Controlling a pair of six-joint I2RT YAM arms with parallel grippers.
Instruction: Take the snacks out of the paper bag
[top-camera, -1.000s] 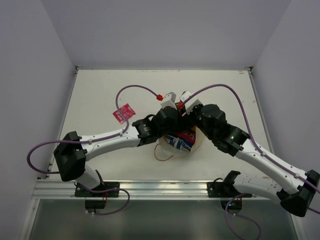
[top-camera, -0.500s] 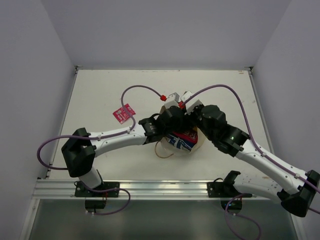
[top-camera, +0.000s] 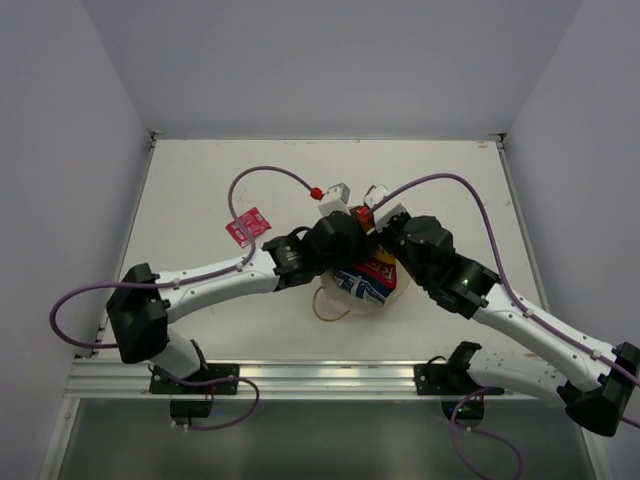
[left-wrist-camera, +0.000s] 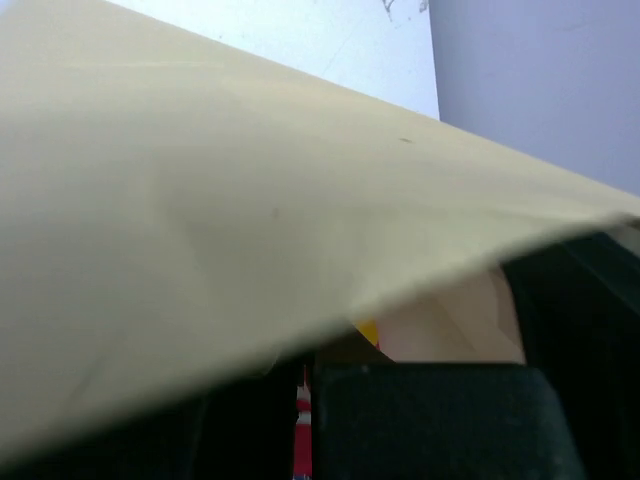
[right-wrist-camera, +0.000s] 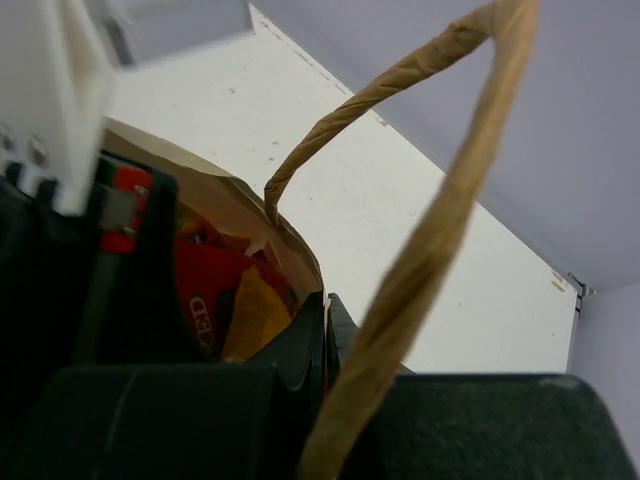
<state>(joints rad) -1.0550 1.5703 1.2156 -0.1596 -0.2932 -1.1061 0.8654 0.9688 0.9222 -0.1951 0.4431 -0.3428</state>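
Note:
The tan paper bag (top-camera: 393, 290) stands at the table's centre, and both arms meet over it. A blue, white and red snack (top-camera: 362, 283) shows in its mouth. My left gripper (left-wrist-camera: 304, 425) reaches inside the bag. It is shut on the thin edge of a yellow snack packet (left-wrist-camera: 303, 440), with the bag's wall (left-wrist-camera: 220, 230) close above. My right gripper (right-wrist-camera: 325, 335) is shut on the bag's rim (right-wrist-camera: 300, 262), beside a twisted-cord handle (right-wrist-camera: 430, 250). Red and yellow snacks (right-wrist-camera: 215, 290) lie inside. A small pink packet (top-camera: 247, 226) rests on the table to the left.
Grey walls enclose the white table (top-camera: 200, 180) at the back and both sides. A metal rail (top-camera: 320, 375) runs along the near edge. Purple cables (top-camera: 270, 175) loop above both wrists. A second cord handle (top-camera: 325, 305) lies on the table by the bag.
My left jaws have shut on a packet edge inside the bag, and the left arm's elbow has swung back leftward. The right gripper keeps its hold on the rim.

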